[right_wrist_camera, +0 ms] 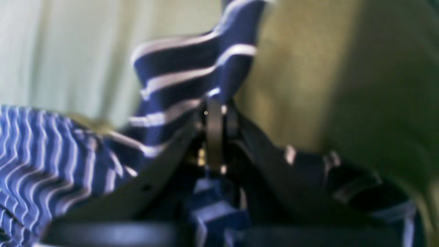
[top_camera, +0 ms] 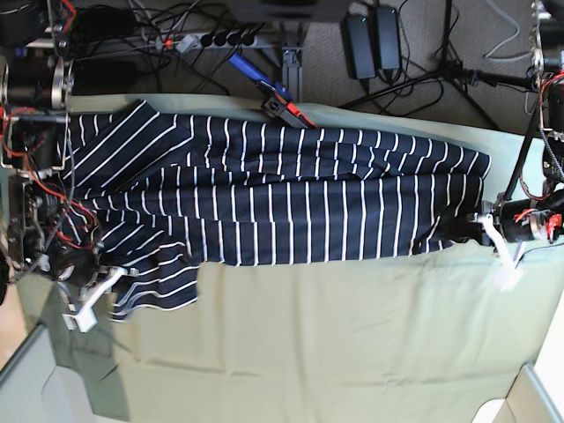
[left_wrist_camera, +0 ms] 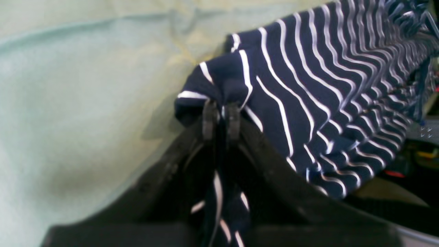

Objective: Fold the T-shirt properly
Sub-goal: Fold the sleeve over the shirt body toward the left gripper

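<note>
The T-shirt (top_camera: pixel 282 189) lies stretched across the far half of the surface (top_camera: pixel 352 344), which is covered by a pale green cloth (top_camera: pixel 335 326). Its long axis runs side to side in the base view, and its white stripes cross that axis. The near half of the cloth lies bare, while the shirt's far edge sits close to the surface's back edge, beside cables and a power strip (top_camera: pixel 207 40). The left hand (left_wrist_camera: pixel 221 118) is pressed together, pinching a bunched corner of the shirt at the base view's right end. The right hand (right_wrist_camera: pixel 219 116) is likewise pinching a fold at the opposite end, near a drooping sleeve (top_camera: pixel 150 278). No readable writing shows.
</note>
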You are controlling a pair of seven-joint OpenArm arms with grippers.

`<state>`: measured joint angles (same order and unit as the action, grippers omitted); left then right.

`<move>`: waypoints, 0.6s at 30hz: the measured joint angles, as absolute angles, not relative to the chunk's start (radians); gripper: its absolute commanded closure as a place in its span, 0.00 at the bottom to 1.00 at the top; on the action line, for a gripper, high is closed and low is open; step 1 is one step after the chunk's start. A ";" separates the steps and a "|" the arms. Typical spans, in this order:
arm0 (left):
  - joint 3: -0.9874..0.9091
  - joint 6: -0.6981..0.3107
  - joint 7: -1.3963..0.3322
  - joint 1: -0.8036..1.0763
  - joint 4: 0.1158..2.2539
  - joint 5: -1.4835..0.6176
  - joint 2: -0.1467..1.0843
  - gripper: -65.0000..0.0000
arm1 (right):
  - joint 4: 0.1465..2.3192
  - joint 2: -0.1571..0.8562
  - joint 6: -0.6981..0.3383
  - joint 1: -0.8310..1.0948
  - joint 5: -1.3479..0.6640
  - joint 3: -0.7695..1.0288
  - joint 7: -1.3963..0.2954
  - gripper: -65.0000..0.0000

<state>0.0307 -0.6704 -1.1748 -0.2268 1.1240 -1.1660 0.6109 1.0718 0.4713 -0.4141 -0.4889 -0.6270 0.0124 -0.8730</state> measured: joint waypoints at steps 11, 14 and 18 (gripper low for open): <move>0.031 -0.671 -1.330 -0.224 1.125 -1.284 0.629 1.00 | 1.384 0.587 -0.414 -0.244 -0.684 0.098 -0.928 1.00; 0.031 -0.671 -1.335 -0.225 1.125 -1.285 0.660 1.00 | 1.435 0.593 -0.415 -0.183 -0.717 0.170 -0.968 1.00; 0.031 -0.671 -1.341 -0.224 1.126 -1.287 0.687 1.00 | 1.472 0.598 -0.417 -0.125 -0.790 0.282 -1.009 1.00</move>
